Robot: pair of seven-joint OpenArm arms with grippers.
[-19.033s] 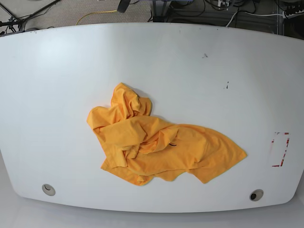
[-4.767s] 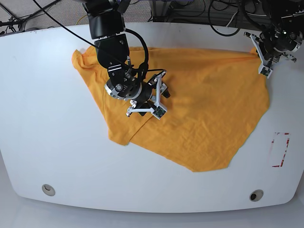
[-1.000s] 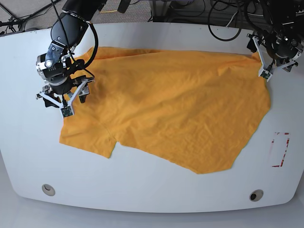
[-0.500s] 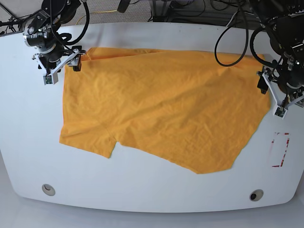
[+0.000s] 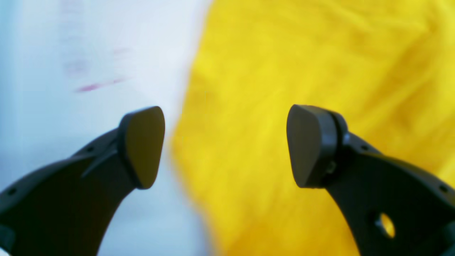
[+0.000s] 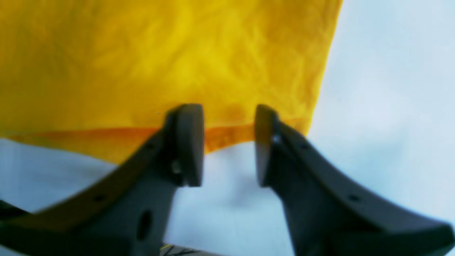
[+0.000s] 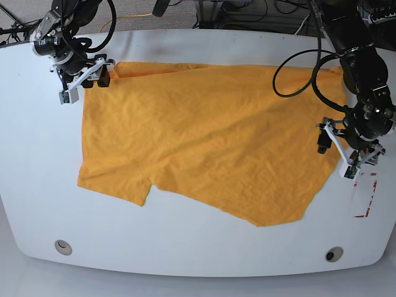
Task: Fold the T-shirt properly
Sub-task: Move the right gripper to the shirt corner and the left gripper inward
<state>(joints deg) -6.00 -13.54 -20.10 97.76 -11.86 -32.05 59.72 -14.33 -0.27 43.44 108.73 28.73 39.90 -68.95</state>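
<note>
Base view – shirt (image 7: 204,136) is spread flat; right gripper (image 7: 83,86) is seen half-open at its corner, left gripper (image 7: 339,151) wide open over its edge – nothing gripped.

Under my reach lies a broad white table (image 7: 204,74) with rounded corners, its surface glossy and catching soft glare. Two round grommet holes sit along its near edge: one at the near left (image 7: 62,247), one at the near right (image 7: 334,254). On the right side I see a red-outlined rectangle mark (image 7: 365,195), broken in places. A small dark scuff (image 7: 267,72) sits on the far half, and another dark speck (image 7: 296,112) lies a little nearer, both now hidden under the shirt. Beyond the far edge is grey floor with a tangle of black cables (image 7: 260,12) and one yellow cable (image 7: 127,17).
</note>
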